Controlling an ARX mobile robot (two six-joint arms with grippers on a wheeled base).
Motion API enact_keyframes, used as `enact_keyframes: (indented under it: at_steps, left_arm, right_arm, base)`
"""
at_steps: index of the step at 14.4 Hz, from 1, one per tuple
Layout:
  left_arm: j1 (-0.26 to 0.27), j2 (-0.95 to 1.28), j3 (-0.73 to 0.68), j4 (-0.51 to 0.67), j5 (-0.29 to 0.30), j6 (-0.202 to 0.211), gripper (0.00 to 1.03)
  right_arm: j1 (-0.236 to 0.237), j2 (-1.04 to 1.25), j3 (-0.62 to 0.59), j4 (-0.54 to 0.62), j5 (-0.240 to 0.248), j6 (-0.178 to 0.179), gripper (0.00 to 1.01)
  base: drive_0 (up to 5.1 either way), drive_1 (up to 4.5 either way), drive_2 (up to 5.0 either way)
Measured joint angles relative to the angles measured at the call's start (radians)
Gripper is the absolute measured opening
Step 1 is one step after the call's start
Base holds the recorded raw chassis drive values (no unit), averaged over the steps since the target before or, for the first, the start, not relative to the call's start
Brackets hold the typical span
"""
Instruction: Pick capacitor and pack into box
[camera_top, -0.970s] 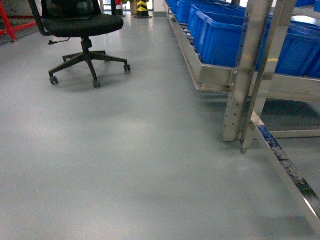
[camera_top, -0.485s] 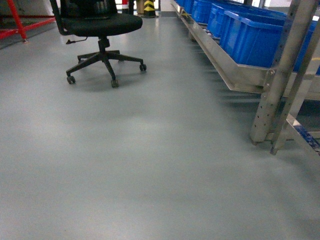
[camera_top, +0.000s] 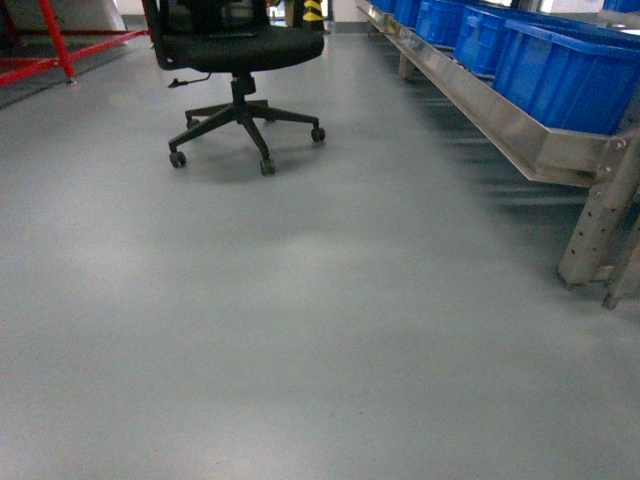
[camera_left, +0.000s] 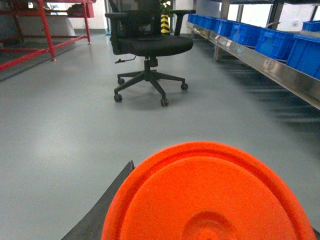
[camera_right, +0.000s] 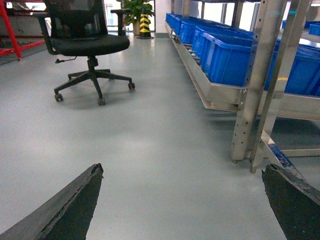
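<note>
Chair (camera_top: 240, 60) rightward; disc (camera_left: 205, 190) at left gripper (camera_left: 200, 227)

Head view: neither arm nor gripper appears.

Right wrist view: the right gripper (camera_right: 182, 200) stands with its jaws spread wide. Two dark, rough-edged fingers (camera_right: 70, 207) occupy the lower left and lower right corners, with nothing between them.

Left wrist view: one dark finger of the left gripper (camera_left: 102, 212) shows at the bottom edge, left of centre. The jaws are partly open, holding the orange disc.
</note>
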Motion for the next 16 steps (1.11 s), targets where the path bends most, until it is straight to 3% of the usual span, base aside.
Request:
enact_keyframes:
  at_steps: [16]
  left_arm:
    - [0.0,0.0,0.0,-0.002,0.001,0.0,0.44]
  right_arm:
    - [0.0,0.0,0.0,0.002,0.0,0.0,0.98]
  base:
    - [-5.0,2.43,2.4]
